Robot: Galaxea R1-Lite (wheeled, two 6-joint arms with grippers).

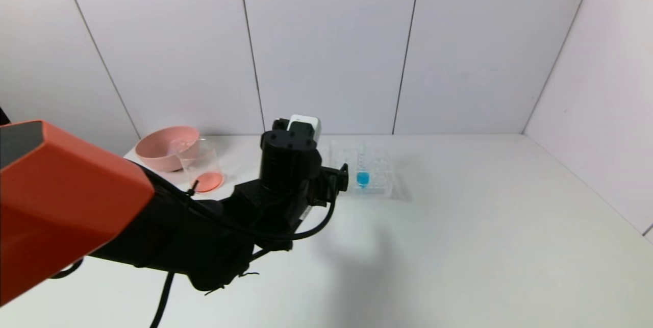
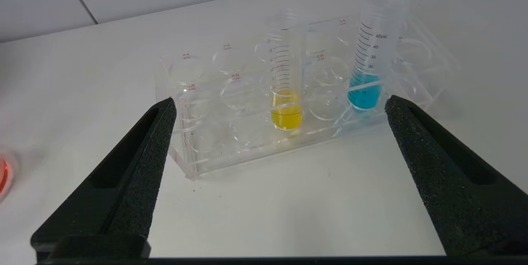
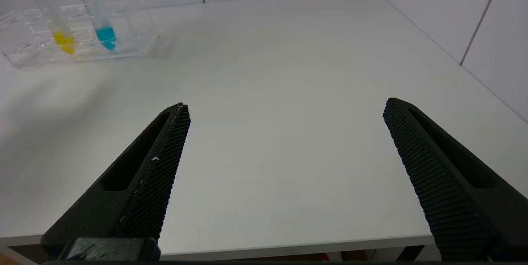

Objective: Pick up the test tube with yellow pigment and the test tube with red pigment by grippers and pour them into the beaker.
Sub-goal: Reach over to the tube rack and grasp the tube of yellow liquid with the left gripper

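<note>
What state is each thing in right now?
Left gripper: open, empty, facing the rack.
Right gripper: open, empty, over bare table.
Yellow tube: upright in rack.
Blue tube: upright in rack.
Beaker: upright, red-orange liquid at bottom.
Pink bowl: upright, behind the beaker.

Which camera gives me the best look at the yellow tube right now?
Left wrist view: the test tube with yellow pigment stands upright in the rack, close, between the open left gripper fingers. Right wrist view shows it small and distant; head view hides it behind the arm.
</note>
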